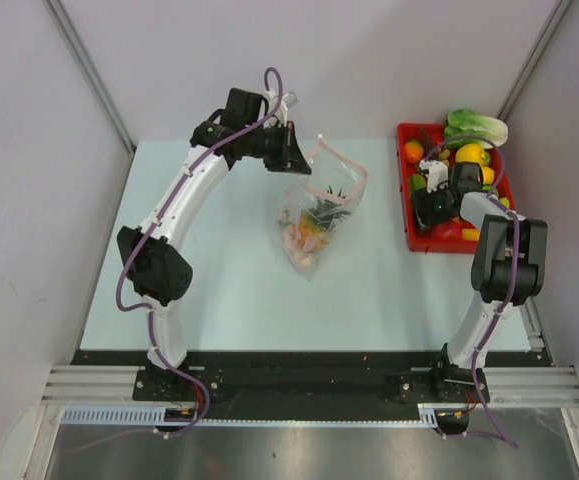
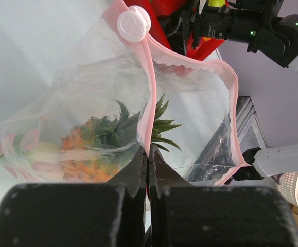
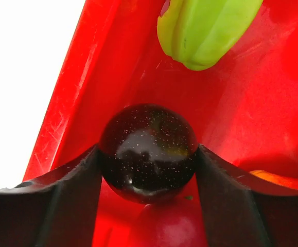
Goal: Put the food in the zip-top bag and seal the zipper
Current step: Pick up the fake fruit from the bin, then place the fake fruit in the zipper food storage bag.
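The zip-top bag [image 1: 319,215] lies mid-table, its mouth held up toward the back. My left gripper [image 2: 149,154] is shut on the pink zipper [image 2: 147,87] at the bag's mouth edge, and a round white slider [image 2: 133,23] sits at the strip's far end. Inside the bag lie a dark spiky-leaved piece [image 2: 118,128] and orange food [image 2: 82,149]. My right gripper [image 3: 147,152] is down in the red tray [image 3: 112,67], with both fingers pressed against the sides of a dark glossy round fruit [image 3: 147,139].
The red tray [image 1: 406,190] stands at the back right and holds yellow [image 1: 472,153], orange [image 1: 413,151] and leafy green [image 1: 477,126] pieces. A green ribbed fruit [image 3: 205,31] and a red one [image 3: 169,226] lie close to the right fingers.
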